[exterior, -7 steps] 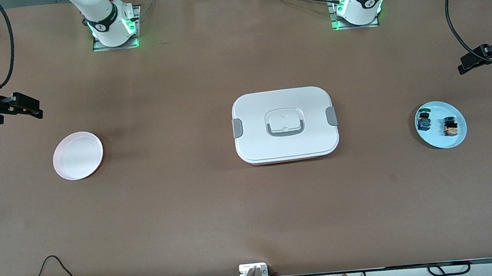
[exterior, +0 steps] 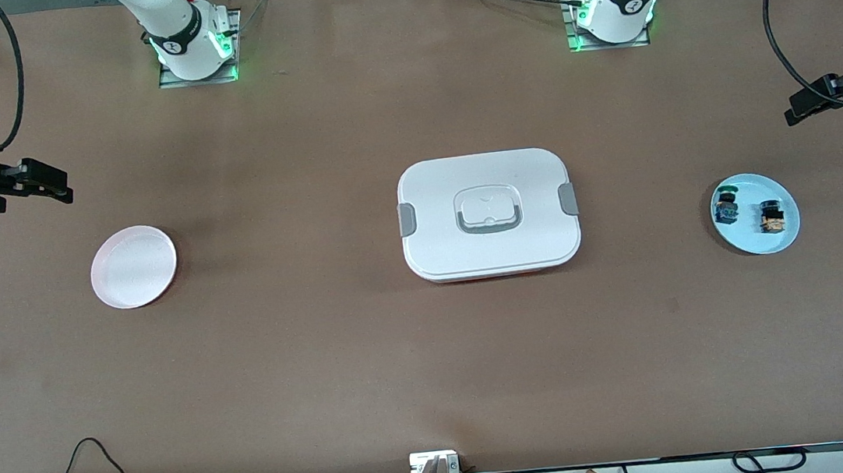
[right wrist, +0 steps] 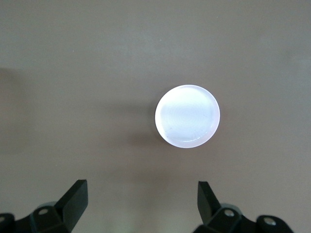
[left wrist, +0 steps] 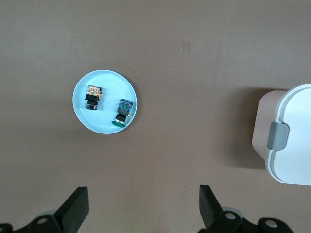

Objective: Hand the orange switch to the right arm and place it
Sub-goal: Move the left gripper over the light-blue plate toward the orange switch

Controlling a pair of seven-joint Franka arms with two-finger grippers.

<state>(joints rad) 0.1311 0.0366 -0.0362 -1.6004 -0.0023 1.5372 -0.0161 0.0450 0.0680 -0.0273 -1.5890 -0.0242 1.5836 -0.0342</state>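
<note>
Orange switch [exterior: 772,217], a tiny black push-button part with an orange-tan block, lies on the small round pale-blue plate [exterior: 757,242] toward the left arm's end of the brown table [exterior: 434,360]. On the plate's face as the front view shows it, it sits at about three o'clock, and the similar small switch with green and blue parts [exterior: 725,208] sits at about nine o'clock, the two apart from each other. This layout seems chosen so that the left arm must pick first: the blue plate is, I judge, too remote from the right arm.

The left gripper [exterior: 796,112] hangs in the air over bare table at about one o'clock from the blue plate, its fingers [left wrist: 75,208] spread wide and grasping nothing. In the left wrist view both switches are seen from above (the orange one shows its tan block clearly).

The right gripper [exterior: 60,188] waits over the table at about eleven o'clock from the round pink-white plate [exterior: 133,267], its fingers [right wrist: 73,199] also spread and empty. That plate has nothing on it, so I suppose it is the place for the switch.

Between the two plates stands the white rectangular lidded box with grey side clips [exterior: 488,214]; the handover probably has to happen above it.

No step of the task is done yet.
</note>
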